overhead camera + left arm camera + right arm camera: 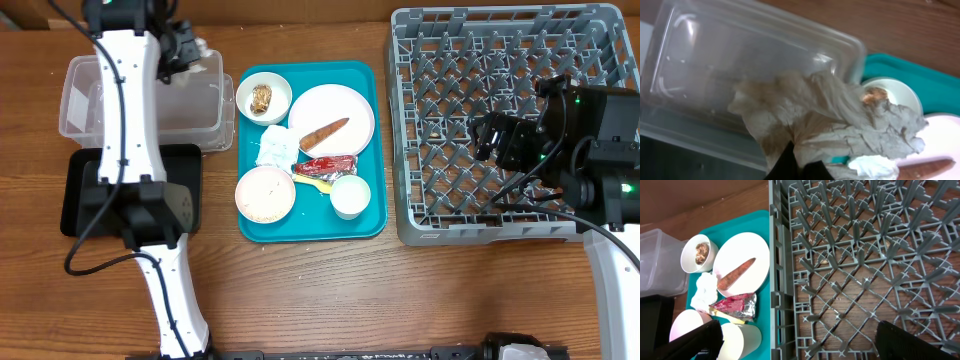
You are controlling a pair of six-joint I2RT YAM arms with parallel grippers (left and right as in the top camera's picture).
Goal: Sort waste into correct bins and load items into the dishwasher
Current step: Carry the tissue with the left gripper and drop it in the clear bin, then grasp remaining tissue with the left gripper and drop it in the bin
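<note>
The left claw (799, 164), clamped on crumpled brownish paper (830, 115), hung over the clear tub (715, 60), seemingly to bin it, while the right claw (800, 337) gaped apart above the rack (865, 255).

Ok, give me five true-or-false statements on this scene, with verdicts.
1. The dish rack holds no dishes. True.
2. The carrot stick lies in the dish rack. False: it lies on the white plate.
3. The right tool is open. True.
4. The left tool grips crumpled paper by the clear tub. True.
5. The red wrapper is in the clear tub. False: it is on the teal tray.
</note>
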